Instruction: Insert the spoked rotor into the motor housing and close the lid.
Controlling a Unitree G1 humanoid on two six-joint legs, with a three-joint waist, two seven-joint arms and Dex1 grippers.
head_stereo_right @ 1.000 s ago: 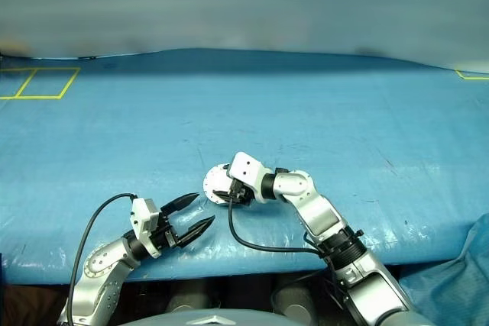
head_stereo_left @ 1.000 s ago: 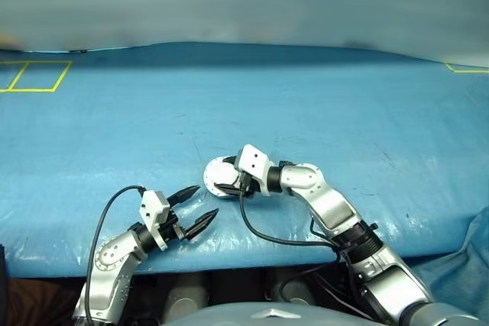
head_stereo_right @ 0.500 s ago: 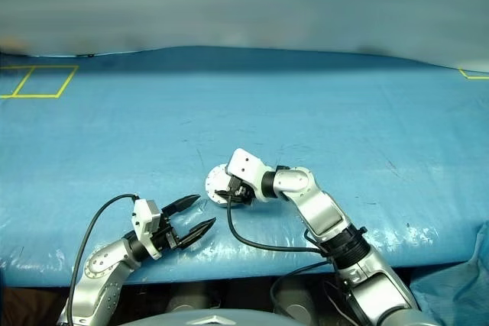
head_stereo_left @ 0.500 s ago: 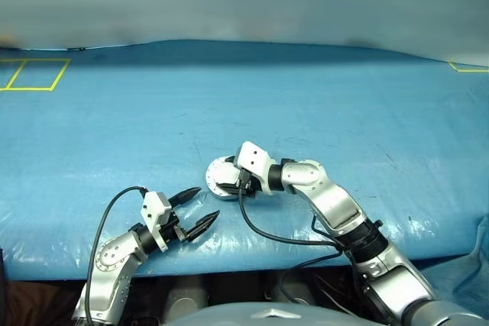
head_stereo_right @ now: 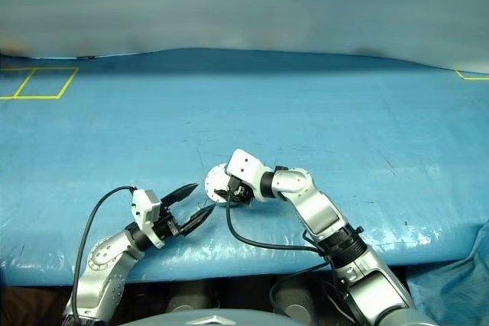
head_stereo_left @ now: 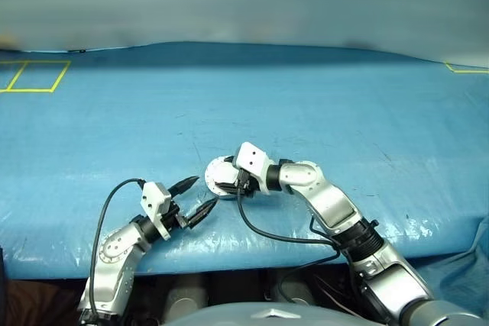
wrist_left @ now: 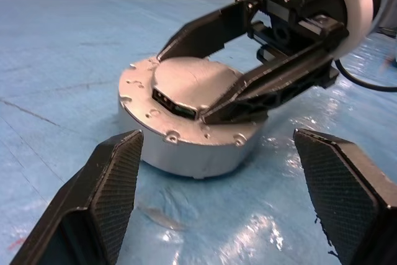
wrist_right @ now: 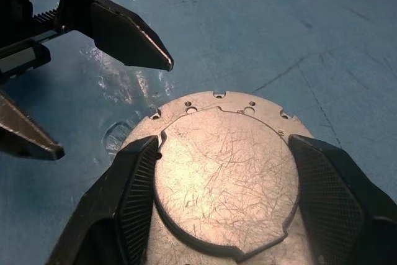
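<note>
The motor housing (wrist_left: 186,147) is a short silver cup standing on the blue table, near the front. Its grey lid (wrist_right: 223,166) lies flat on top, raised centre up. My right gripper (wrist_left: 183,88) reaches over it from the right, one finger pressed against each side of the raised centre. My left gripper (head_stereo_left: 205,192) is open just left of the housing and points at it, its fingers (wrist_left: 111,178) apart from the metal. The right wrist view shows the left gripper (wrist_right: 115,108) beyond the lid. The spoked rotor is hidden.
The blue sheet (head_stereo_left: 321,112) covers the whole table, and its front edge runs under my arms. Yellow tape marks a square at the far left (head_stereo_left: 34,75) and a corner at the far right (head_stereo_left: 466,68). A black cable (head_stereo_left: 275,238) loops under my right wrist.
My left gripper has moved forward, closer to the housing, and its fingers have narrowed slightly. The right gripper and the housing have stayed put.
</note>
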